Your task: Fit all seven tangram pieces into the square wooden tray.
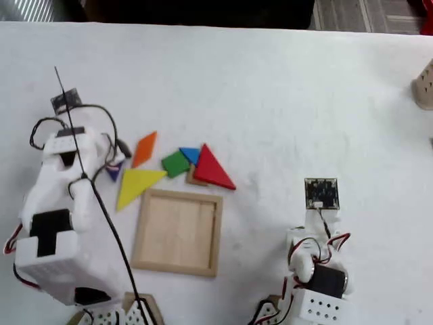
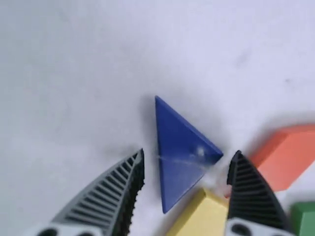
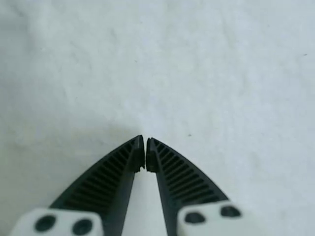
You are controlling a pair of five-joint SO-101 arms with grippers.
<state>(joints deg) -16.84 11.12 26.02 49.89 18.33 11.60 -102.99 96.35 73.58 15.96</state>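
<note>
Seven coloured pieces (image 1: pixel 213 169), all outside the one tray (image 1: pixel 177 231); left pincer (image 2: pixel 189 153) wide astride a blue triangle (image 2: pixel 177 147), right pincer (image 3: pixel 145 142) closed tight

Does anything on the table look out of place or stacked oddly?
Yes. The red triangle seems to lie partly on top of a tan piece, hiding most of it, just beyond the far edge of the wooden tray. Nothing else stands out.
</note>
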